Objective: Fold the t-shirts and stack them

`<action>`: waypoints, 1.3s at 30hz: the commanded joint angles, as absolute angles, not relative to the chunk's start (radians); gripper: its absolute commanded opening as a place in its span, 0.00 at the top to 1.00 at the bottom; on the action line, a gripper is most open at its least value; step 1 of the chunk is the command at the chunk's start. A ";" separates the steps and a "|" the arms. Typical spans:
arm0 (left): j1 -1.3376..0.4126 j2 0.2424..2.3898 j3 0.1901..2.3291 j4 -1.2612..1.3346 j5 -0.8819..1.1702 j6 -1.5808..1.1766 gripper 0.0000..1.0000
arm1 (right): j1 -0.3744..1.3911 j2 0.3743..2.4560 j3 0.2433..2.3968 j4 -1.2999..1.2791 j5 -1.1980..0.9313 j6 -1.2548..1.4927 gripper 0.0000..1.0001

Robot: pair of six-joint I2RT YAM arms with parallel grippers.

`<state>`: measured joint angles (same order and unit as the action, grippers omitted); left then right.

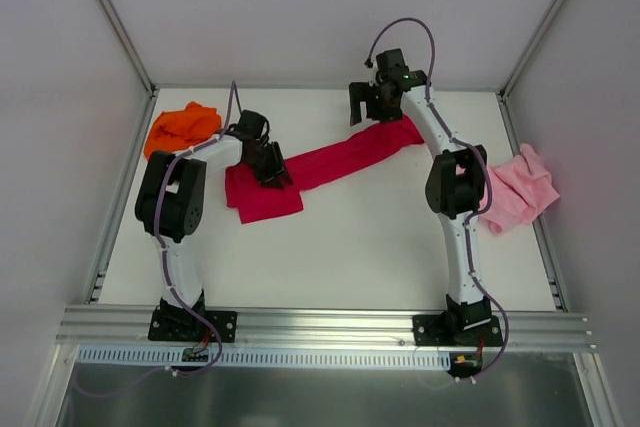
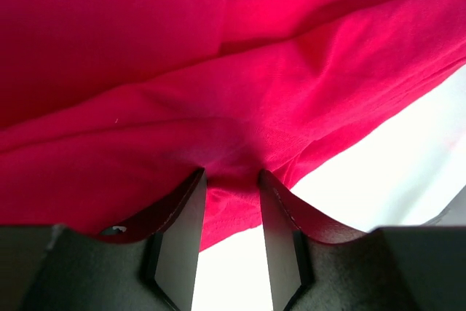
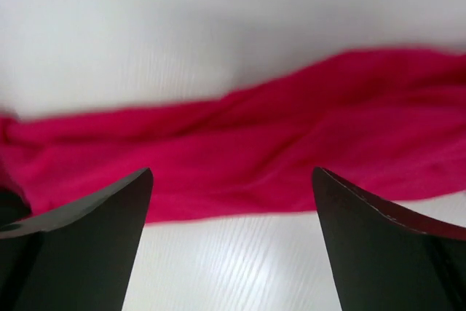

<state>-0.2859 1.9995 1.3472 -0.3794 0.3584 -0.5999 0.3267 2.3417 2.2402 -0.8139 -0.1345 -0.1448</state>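
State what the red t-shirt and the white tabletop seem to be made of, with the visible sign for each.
The red t-shirt: soft matte knit cloth, probably cotton jersey; it creases and bunches in loose folds. The tabletop: hard white sheet, perhaps laminate or painted board; flat, with fine parallel lines in the right wrist view.

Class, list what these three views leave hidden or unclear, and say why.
Top view: left gripper covers its hold on the crimson t-shirt.
Top view: the right arm hides part of the pink t-shirt.
Right wrist view: the cloth is blurred, ends cut by the frame.
Left wrist view: its outline runs off-frame.
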 commanded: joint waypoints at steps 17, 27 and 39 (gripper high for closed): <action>-0.221 1.542 0.951 -0.496 0.195 -0.643 0.63 | 0.210 2.404 2.322 -0.752 -0.107 -0.124 0.00; -0.230 1.614 1.220 -0.359 0.331 -0.514 0.56 | 0.213 2.378 2.309 -0.738 -0.155 -0.101 0.00; -0.232 2.099 1.507 -0.248 0.338 -0.668 0.51 | 0.230 2.321 2.240 -0.746 -0.112 -0.192 0.00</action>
<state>-0.2234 2.0850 1.5890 -0.2909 0.3332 -0.5915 0.2195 2.4245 2.2486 -0.7460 -0.1295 -0.1452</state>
